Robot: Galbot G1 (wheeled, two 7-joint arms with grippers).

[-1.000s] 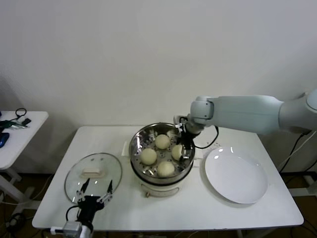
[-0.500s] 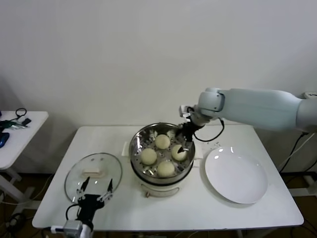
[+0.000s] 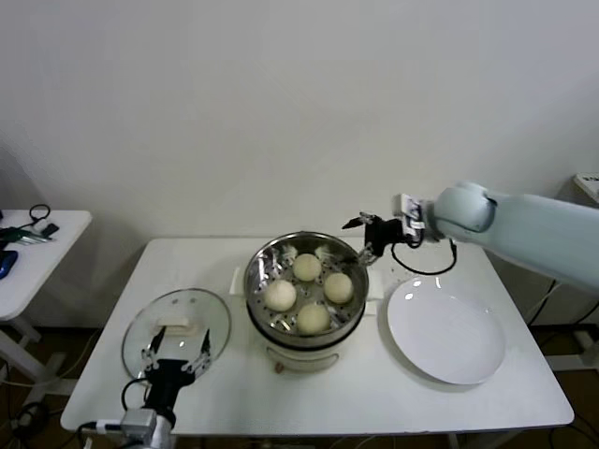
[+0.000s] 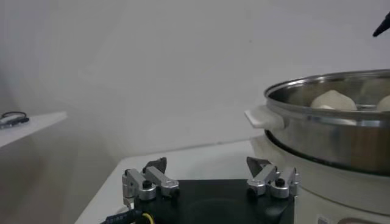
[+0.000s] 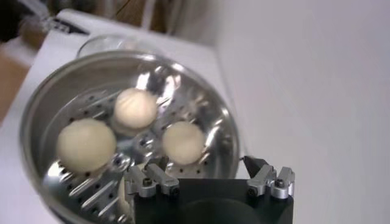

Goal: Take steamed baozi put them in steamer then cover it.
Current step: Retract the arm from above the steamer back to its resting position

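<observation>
R gripper [image 3: 367, 236], spread & empty, sits above steamer [image 3: 257, 281] rim; four baozi [image 3: 338, 287] lie below-left inside. L gripper [image 3: 176, 359], spread, hovers by cover [image 3: 150, 323], likely to grab it.

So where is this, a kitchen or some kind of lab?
Likely a lab mock-up of a kitchen: a bare white table against a blank wall, holding only a steamer of baozi, its glass cover and a plate.
</observation>
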